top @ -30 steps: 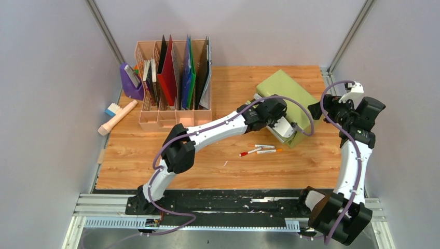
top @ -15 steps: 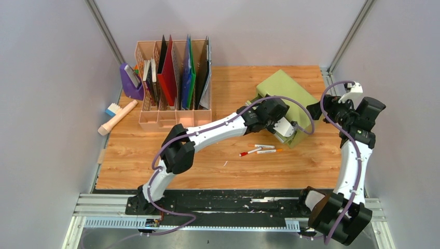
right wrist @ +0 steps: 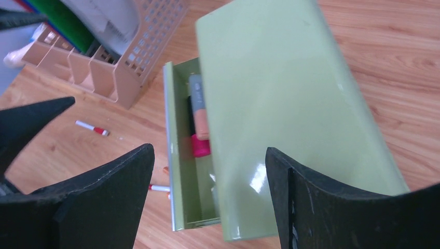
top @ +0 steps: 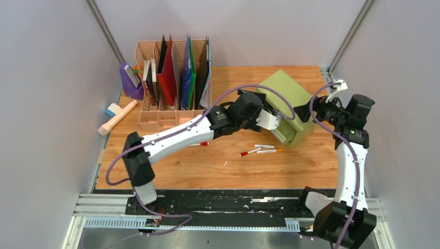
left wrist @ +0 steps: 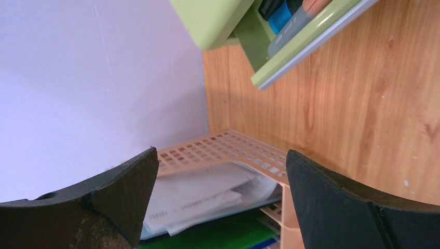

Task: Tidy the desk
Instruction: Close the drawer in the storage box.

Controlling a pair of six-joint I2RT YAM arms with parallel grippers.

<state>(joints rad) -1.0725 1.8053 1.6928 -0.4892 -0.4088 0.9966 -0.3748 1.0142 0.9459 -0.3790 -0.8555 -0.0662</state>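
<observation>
The desk (top: 171, 171) of orange-brown wood holds a green drawer cabinet (top: 287, 92) at the back right. Its drawer (top: 284, 133) stands pulled out toward the front. In the right wrist view the drawer (right wrist: 181, 155) holds a grey-and-orange marker (right wrist: 197, 104) and a pink-capped one (right wrist: 200, 146). My left gripper (top: 274, 119) is open and empty just left of the drawer; in the left wrist view the gripper (left wrist: 220, 153) has nothing between its fingers. My right gripper (top: 303, 111) is open over the cabinet's right side, and the right wrist view shows this gripper (right wrist: 210, 150) empty above the cabinet (right wrist: 280, 104).
Loose pens (top: 262, 150) lie on the wood in front of the drawer, and a red-capped pen (top: 201, 143) lies by my left forearm. A peach file organizer (top: 174, 88) with folders stands at the back left, with a purple holder (top: 131, 83) and a brush (top: 117, 116) beside it.
My left gripper has opened and drawn back leftward from the drawer, its elbow swinging left and uncovering the red-capped pen. My right gripper has shifted slightly left toward the cabinet.
</observation>
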